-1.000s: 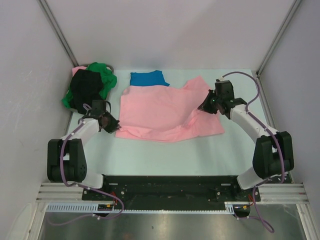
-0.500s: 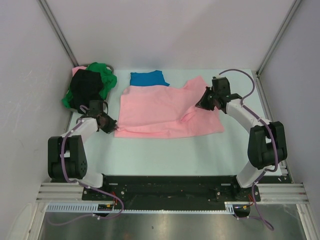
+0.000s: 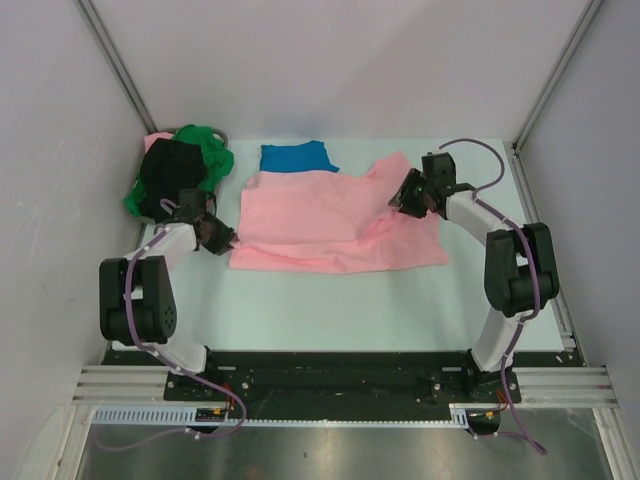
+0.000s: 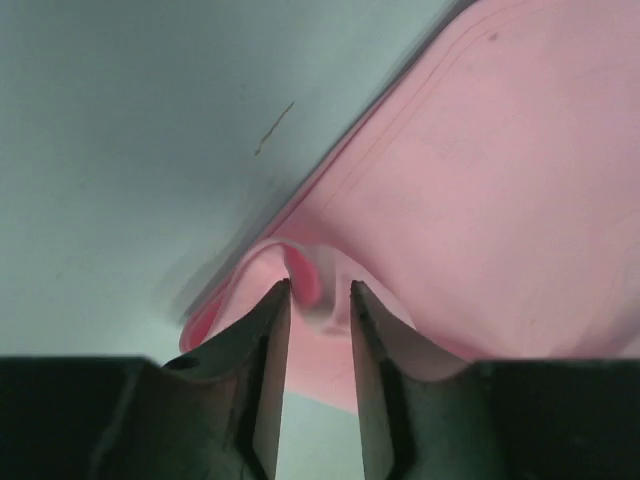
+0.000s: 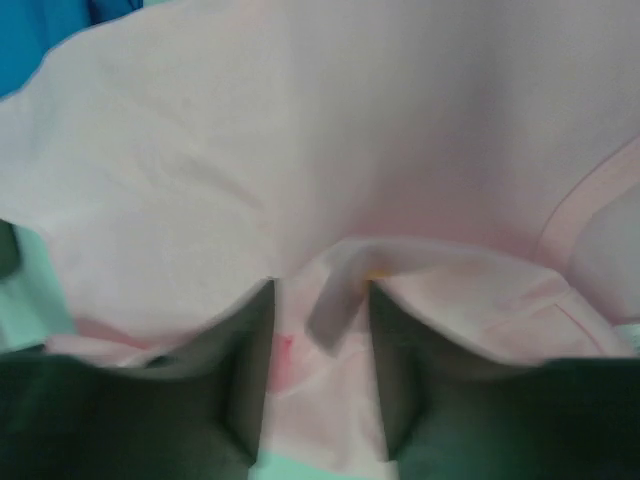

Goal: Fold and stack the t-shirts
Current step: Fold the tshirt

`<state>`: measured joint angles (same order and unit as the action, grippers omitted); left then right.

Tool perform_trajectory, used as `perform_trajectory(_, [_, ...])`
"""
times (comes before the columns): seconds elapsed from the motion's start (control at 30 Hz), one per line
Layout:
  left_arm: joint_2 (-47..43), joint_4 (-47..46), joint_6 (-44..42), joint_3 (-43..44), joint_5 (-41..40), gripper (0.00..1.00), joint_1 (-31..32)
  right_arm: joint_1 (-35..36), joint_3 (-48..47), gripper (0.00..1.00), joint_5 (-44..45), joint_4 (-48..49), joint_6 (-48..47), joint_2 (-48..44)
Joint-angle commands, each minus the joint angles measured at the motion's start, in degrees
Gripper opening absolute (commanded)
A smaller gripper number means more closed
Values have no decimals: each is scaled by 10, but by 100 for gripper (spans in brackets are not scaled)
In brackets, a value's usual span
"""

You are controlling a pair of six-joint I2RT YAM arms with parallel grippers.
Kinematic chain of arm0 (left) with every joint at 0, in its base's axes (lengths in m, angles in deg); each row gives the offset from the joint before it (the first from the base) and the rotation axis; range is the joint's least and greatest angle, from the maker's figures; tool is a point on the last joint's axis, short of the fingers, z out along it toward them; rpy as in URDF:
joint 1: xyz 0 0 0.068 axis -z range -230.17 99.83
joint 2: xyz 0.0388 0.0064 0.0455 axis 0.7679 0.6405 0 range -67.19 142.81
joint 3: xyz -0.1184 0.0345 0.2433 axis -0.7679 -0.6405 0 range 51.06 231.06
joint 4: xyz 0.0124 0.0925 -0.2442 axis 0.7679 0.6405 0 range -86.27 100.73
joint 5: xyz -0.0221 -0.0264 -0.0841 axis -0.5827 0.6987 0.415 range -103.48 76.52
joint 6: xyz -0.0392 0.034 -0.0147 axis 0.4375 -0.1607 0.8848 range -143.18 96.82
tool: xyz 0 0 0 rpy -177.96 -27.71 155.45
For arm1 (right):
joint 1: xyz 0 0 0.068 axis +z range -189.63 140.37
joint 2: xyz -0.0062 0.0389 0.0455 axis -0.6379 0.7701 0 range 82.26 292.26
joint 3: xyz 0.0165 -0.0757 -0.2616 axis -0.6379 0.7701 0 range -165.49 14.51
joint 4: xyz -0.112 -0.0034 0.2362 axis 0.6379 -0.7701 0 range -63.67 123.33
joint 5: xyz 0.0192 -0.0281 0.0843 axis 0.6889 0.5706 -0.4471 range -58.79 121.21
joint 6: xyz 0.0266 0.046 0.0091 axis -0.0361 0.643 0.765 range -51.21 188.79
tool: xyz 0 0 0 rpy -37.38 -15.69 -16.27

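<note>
- At L gripper (image 4: 318,290): opening around a small raised fold of the pink t-shirt (image 3: 330,220), right at its near-left corner. Just the hem between the tips.
- At R gripper (image 5: 320,290): opening over a ridge of the same shirt, on its right part toward the table's right edge. Bunched cloth under the fingers; can't tell how many layers are there.
- Risk 1: L gripper is opening, so could slip off the hem w/ a hard or fast pull.
- Risk 2: uneven pull from the 2 arms would prob. skew the cloth and leave a crooked fold.
- Risk 3: dragging toward the far edge could shove the blue t-shirt (image 3: 297,157) out of shape, since the 2 shirts meet there.
- Look of the pink one: light pink, soft, spread wide across mid table (image 3: 330,300), mostly flat. Creases run out from the R gripper, right part rumpled, near hem a bit wavy.
- Further out: blue one small and compact near the far edge. Black t-shirt (image 3: 172,175) heaped against green t-shirt (image 3: 212,150) at the far-left corner, unfolded.
</note>
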<state>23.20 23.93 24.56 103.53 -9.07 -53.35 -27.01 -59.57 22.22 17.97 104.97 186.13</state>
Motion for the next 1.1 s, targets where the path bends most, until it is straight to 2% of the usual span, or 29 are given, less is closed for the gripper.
perform_trajectory(0.0, [14,-8,-2,48,-3,51,-4,-12,-34,95,11,93,16,9])
perform_trajectory(0.03, [10,-4,-1,47,-4,71,-4,-11,-34,100,13,106,16,3])
perform_trajectory(0.1, [-27,-7,2,20,-12,98,-2,-9,-34,100,34,102,14,-19])
perform_trajectory(0.13, [-48,-8,6,7,-18,100,-2,-7,-31,100,48,83,10,-33])
perform_trajectory(0.2, [-122,-13,8,-38,-22,100,4,7,-9,100,83,71,-6,-95])
perform_trajectory(0.3, [-210,10,3,-78,-28,100,19,17,18,100,120,-10,-32,-170])
perform_trajectory(0.4, [-271,54,0,-113,-21,100,27,17,76,100,136,-56,-30,-243])
perform_trajectory(0.57, [-355,29,42,-214,8,98,56,20,185,100,162,-93,12,-357])
perform_trajectory(0.73, [-355,-16,74,-271,7,84,58,31,267,100,152,-80,33,-446])
perform_trajectory(0.97, [-313,-43,113,-274,-61,84,58,48,320,100,155,-74,28,-508])
perform_trajectory(1.07, [-266,-49,131,-256,-71,84,58,49,340,99,158,-71,40,-512])
